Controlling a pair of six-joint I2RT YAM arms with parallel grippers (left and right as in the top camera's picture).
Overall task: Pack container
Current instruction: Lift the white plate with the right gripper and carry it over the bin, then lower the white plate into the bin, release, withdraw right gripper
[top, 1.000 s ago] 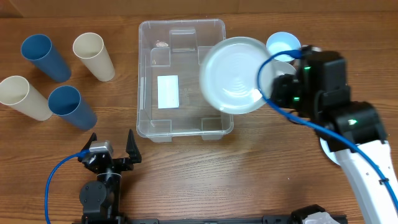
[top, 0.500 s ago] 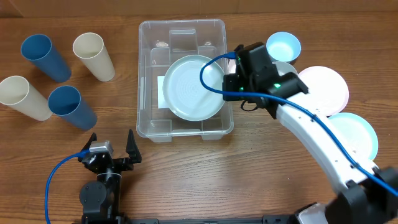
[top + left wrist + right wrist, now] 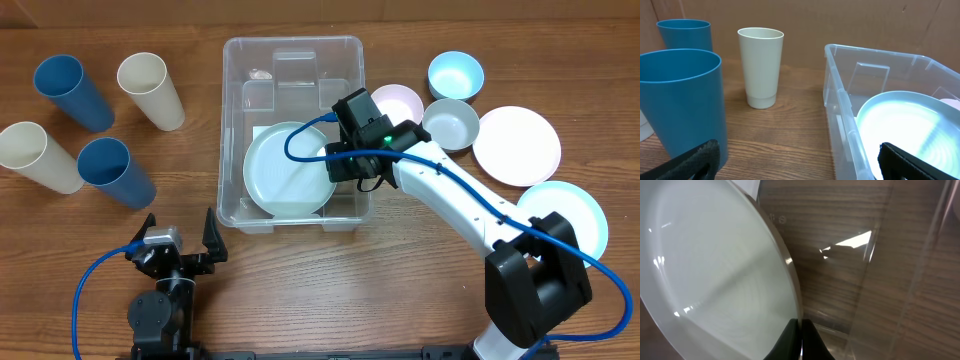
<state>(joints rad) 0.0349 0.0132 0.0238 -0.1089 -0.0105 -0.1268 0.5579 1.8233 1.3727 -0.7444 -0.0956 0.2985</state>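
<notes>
Container (image 3: pixel 290 42) mid-bench (image 3: pixel 420 285), pale plate (image 3: pixel 285 170) inside it; right tool (image 3: pixel 798 332) clamped on plate rim. Left tool (image 3: pixel 181 238) raised beside container, fingers apart, empty

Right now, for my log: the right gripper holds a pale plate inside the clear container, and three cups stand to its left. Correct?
Not three: the overhead view shows four cups left of the container, two blue and two cream. The right gripper holds the plate inside it.
</notes>
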